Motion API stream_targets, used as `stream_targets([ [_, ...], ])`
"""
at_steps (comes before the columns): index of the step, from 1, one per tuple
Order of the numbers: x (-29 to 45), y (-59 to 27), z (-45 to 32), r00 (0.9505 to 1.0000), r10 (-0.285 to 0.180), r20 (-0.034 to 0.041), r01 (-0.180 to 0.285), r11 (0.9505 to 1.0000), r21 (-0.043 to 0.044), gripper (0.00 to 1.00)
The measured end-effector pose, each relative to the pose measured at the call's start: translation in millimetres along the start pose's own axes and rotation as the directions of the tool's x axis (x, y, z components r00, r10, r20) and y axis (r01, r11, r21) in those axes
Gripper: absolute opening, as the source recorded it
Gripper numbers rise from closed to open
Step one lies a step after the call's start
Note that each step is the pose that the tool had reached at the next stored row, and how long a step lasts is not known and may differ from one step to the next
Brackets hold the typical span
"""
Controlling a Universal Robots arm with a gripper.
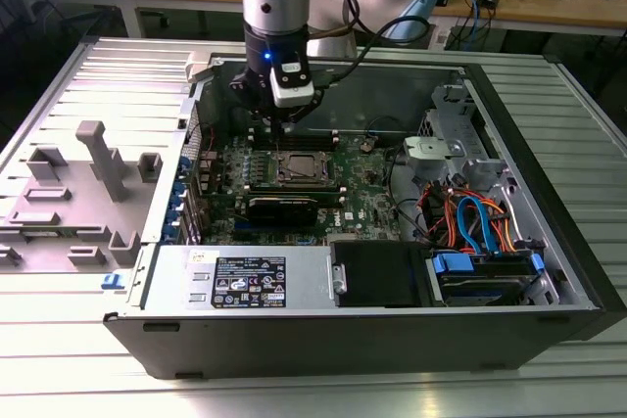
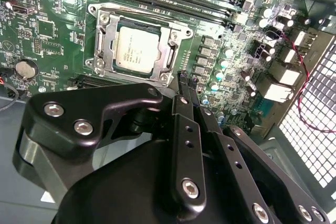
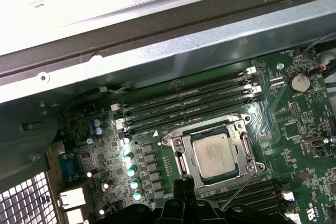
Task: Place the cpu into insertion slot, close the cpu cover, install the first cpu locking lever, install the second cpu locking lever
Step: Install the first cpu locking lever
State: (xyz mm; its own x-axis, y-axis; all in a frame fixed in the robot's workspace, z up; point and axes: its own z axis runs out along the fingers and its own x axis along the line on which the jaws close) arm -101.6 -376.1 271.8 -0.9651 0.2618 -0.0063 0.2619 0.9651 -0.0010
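Closest in, the claw (image 2: 185, 80) is seen with its fingers pressed together and nothing pinched between them, hanging just beside the insertion slot (image 2: 102, 18). The cpu (image 2: 137, 51) is already seated flat in that slot. The cpu cover (image 2: 170, 51) looks folded down around it, with the chip's metal top showing through the window. So the first two steps can be counted as done, and the lever work is judged to be the step in hand.

In the first wrist view a thin wire lever (image 3: 242, 188) is seen sticking out at a slant from one side of the slot, so it's probably not hooked. The other one can't be called either way. What's called for there is a fine push on a skinny wire right against the slot, without the cover being nudged.

Just beyond the slot the long memory slots (image 3: 189, 100) are lined up on the green board (image 2: 47, 35). Further out from the slot, the board is held inside the open computer case (image 1: 372, 345), along with a labelled grey box (image 1: 245, 281) and a bundle of orange and blue cables (image 1: 475, 227). The case is laid on the ribbed tabletop (image 1: 98, 379).
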Motion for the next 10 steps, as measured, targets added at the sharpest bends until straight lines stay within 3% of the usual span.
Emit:
stream_targets([
  [10, 2.6, -0.7, 0.0, 1.0000, 0.000, 0.0001, 0.000, 1.0000, -0.0002, 0.11],
])
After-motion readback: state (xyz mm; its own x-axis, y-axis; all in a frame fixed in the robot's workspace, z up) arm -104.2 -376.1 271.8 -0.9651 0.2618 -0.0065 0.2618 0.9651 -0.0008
